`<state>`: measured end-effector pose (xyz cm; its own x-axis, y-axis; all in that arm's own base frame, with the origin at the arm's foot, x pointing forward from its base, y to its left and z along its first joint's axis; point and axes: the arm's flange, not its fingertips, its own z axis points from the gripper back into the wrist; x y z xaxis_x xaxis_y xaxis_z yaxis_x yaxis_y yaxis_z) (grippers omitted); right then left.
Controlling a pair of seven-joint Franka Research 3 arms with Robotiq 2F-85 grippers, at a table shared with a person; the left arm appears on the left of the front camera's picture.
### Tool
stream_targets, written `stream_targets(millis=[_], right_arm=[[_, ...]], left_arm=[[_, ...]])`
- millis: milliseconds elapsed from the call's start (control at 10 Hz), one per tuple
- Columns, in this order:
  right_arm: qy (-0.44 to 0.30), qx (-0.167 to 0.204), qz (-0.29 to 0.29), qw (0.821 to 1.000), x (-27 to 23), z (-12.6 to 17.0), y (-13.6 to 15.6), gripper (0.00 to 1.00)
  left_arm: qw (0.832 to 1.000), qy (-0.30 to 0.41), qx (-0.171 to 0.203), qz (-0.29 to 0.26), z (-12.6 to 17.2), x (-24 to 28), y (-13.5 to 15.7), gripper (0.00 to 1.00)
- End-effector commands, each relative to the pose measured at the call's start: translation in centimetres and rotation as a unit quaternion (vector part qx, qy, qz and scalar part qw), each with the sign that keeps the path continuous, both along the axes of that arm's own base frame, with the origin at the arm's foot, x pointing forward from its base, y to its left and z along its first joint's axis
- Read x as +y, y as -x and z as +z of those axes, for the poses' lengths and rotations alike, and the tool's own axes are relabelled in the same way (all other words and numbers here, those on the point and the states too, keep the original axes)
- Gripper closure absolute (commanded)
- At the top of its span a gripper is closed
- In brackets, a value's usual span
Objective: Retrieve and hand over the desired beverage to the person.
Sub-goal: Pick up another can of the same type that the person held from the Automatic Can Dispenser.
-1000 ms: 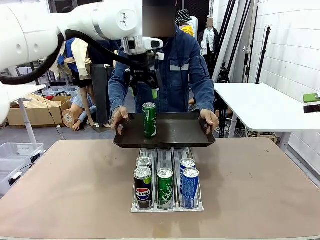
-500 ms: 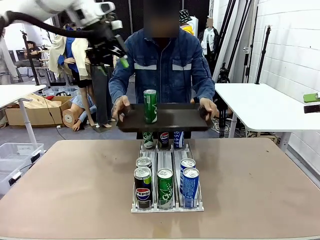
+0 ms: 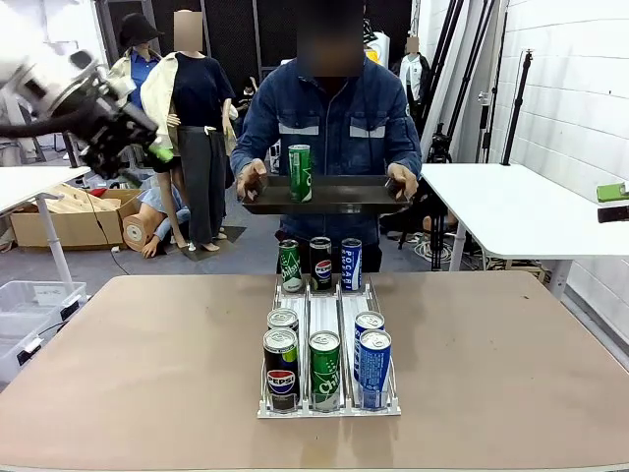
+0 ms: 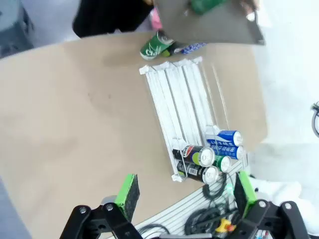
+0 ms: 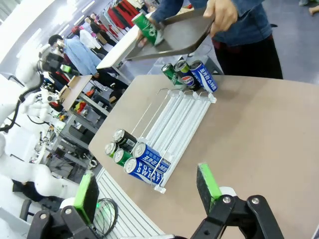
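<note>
The person (image 3: 329, 118) in a blue denim jacket stands at the far side and holds a dark tray (image 3: 344, 195) at chest height with both hands. A green can (image 3: 299, 173) stands upright on it. My left gripper (image 3: 147, 157) hangs open and bare at the far left, high above the floor beside the table. From the left wrist, the gripper (image 4: 186, 189) looks down on the can rack (image 4: 184, 99), with the tray (image 4: 209, 25) at the top. My right gripper (image 5: 147, 189) is open with nothing in it, hovering over the near table edge, with the tray (image 5: 174, 37) and green can (image 5: 147, 27) far ahead.
A white rack (image 3: 329, 324) in the table's middle holds three upright cans at its far end (image 3: 321, 264) and several at its near end (image 3: 324, 359). A white side table (image 3: 511, 206) stands at the right. The brown tabletop (image 3: 147, 354) lies bare around the rack.
My left arm swung from above the tray to the far left, open throughout. The person raised the tray with the green can to chest height, uncovering the rack's far cans.
</note>
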<state>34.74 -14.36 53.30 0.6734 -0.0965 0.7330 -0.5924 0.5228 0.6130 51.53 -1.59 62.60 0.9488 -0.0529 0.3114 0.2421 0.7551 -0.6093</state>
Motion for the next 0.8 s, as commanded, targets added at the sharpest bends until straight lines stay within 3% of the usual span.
stream_targets(millis=[0, 300, 700], right_arm=[[-0.01, -0.008, 0.002, 1.0, 0.1, 0.1, -0.2, 0.0], [-0.01, -0.008, 0.002, 1.0, 0.1, 0.1, -0.2, 0.0], [-0.01, -0.008, 0.002, 1.0, 0.1, 0.1, -0.2, 0.0]], left_arm=[[0.996, 0.085, -0.017, 0.017, -4.1, 2.7, 3.0, 0.0], [0.986, 0.157, -0.04, 0.041, -7.8, 5.8, 5.5, 0.0], [0.97, 0.231, -0.059, 0.046, -12.2, 7.8, 6.6, 0.0]])
